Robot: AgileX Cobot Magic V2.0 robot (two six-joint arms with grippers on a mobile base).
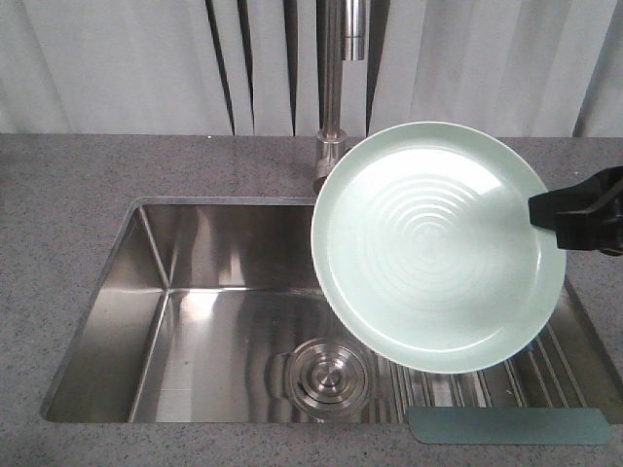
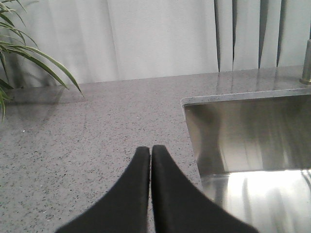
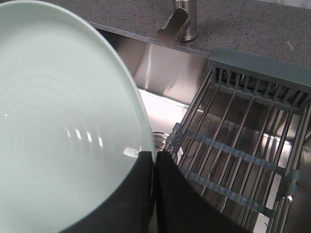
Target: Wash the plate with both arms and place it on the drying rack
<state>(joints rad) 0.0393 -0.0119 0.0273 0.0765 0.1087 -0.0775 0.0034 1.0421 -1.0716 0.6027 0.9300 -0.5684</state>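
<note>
My right gripper is clamped on the rim of the plate, with both fingers closed over its right edge. The plate hangs tilted in the air over the right half of the sink, its ringed inner face turned toward the front camera. Its upper rim sits in front of the faucet. Its lower part hangs over the drying rack, which spans the sink's right end. The round drain shows just beside the plate's lower left rim. My left gripper holds nothing, fingers pressed together, over the counter near the sink's left rim.
</note>
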